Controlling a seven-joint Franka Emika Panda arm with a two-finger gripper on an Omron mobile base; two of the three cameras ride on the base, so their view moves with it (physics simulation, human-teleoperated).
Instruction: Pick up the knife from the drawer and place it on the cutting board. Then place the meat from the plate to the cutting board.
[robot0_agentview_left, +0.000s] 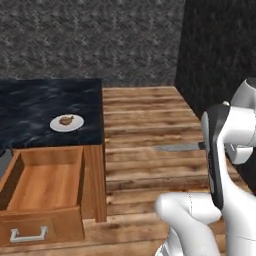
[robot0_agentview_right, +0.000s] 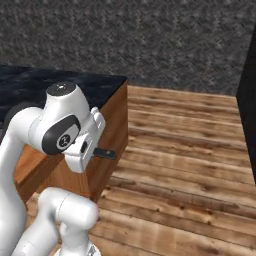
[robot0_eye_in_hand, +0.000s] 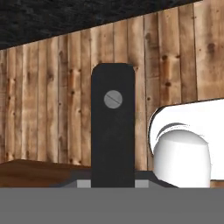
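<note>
My gripper (robot0_eye_in_hand: 113, 183) is shut on the knife. In the hand view its dark handle (robot0_eye_in_hand: 113, 131), with a round rivet, rises straight up from between the fingertips. In the left base view the grey blade (robot0_agentview_left: 175, 147) pokes out leftward from behind my arm, over the wooden floor to the right of the counter. The handle's end (robot0_agentview_right: 105, 153) juts from the hand in the right base view. The drawer (robot0_agentview_left: 42, 185) of reddish-brown wood stands pulled open and holds nothing. The meat (robot0_agentview_left: 66, 120) lies on the white plate (robot0_agentview_left: 75, 126) on the dark counter. The cutting board is out of view.
The dark marble counter (robot0_agentview_left: 30, 107) fills the left, its wooden side (robot0_agentview_right: 112, 135) facing the arm. Plank floor (robot0_agentview_left: 145, 115) stretches to a grey stone wall (robot0_agentview_left: 90, 40). A black panel (robot0_agentview_left: 220, 50) stands at the right.
</note>
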